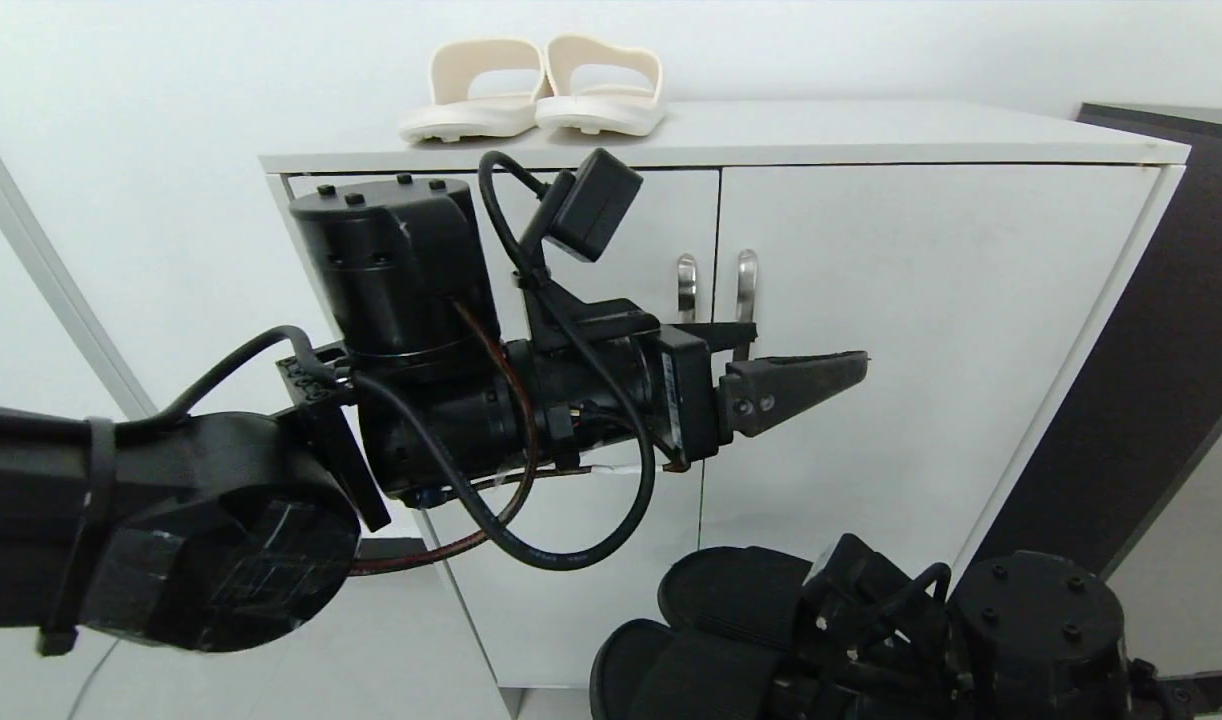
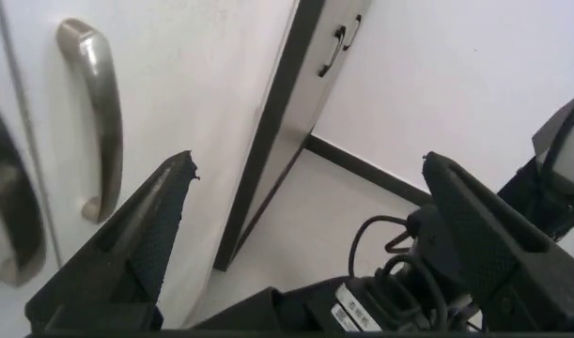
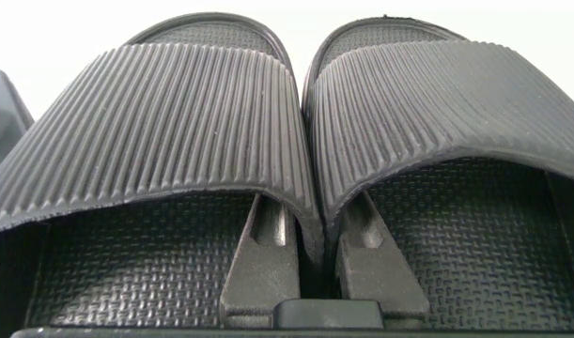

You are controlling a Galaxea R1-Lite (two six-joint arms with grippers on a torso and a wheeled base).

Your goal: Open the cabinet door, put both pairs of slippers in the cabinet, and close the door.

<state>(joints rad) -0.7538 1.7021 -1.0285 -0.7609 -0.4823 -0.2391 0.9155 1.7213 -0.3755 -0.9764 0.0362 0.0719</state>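
Observation:
The white cabinet [image 1: 921,330] has both doors shut, with two metal handles [image 1: 716,283] side by side at the centre seam. My left gripper [image 1: 806,350] is open at handle height, just in front of the right door. In the left wrist view its tips [image 2: 310,164] stand wide apart, with the right door's handle [image 2: 94,122] beyond one finger [image 2: 146,235]. A cream pair of slippers [image 1: 536,90] lies on the cabinet top. Low in front of the cabinet, my right gripper [image 1: 841,600] is shut on the black slippers [image 1: 721,600], pinching their adjoining inner walls [image 3: 310,221] under the ribbed straps [image 3: 174,122].
A dark panel [image 1: 1151,350] stands right of the cabinet, and a white wall runs along its left. The left wrist view shows a dark-edged door with a handle [image 2: 338,42] and pale floor [image 2: 305,235] beyond the cabinet.

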